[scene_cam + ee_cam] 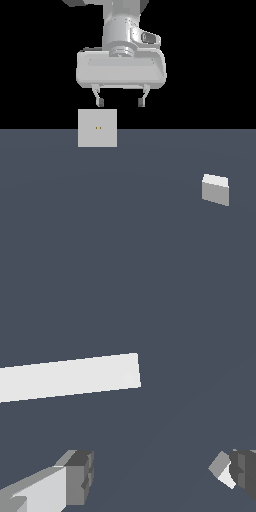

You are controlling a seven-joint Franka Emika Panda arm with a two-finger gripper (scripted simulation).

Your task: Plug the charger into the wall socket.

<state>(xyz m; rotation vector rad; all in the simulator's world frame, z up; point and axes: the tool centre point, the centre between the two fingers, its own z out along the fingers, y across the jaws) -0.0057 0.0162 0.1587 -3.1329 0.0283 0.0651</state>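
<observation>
While my end effector hangs empty, fingers spread, above the wall socket, the charger sits well apart on the counter, awaiting pickup.

1. Look first at the wrist section above the gripper: it is a light-grey, glossy cylinder with a small dark inset on one side.
2. Below it you see the hand body, a wide, rounded, pale-grey block with a circular flange on top.
3. Under the body you find two slim fingers, light grey along the shank and ending in dark-grey pads.
4. In the wrist view, you can see that the pads are blocky with ridged faces.
</observation>
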